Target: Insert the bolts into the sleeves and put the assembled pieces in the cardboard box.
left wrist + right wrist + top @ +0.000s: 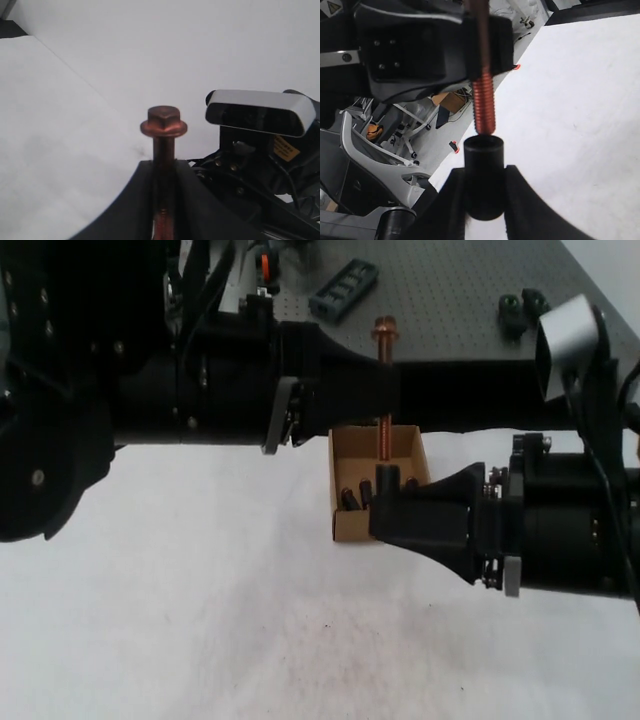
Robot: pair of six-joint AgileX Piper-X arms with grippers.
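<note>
My left gripper (162, 210) is shut on a copper bolt (163, 130), gripping its shank with the flanged hex head above the fingers. In the high view the bolt (384, 390) stands upright over the cardboard box (352, 450). My right gripper (484, 200) is shut on a black sleeve (484, 170) held upright with its open end up. The bolt's threaded tip (483, 107) hangs just above the sleeve's mouth, lined up with it. In the high view the sleeve (386, 480) sits at the tip of the right gripper (400, 505), above the box.
Several black pieces (355, 497) lie inside the cardboard box. On the perforated bench behind are a dark rack (343, 287) and two black fittings (522, 308). White cloth (250, 620) covers the near bench.
</note>
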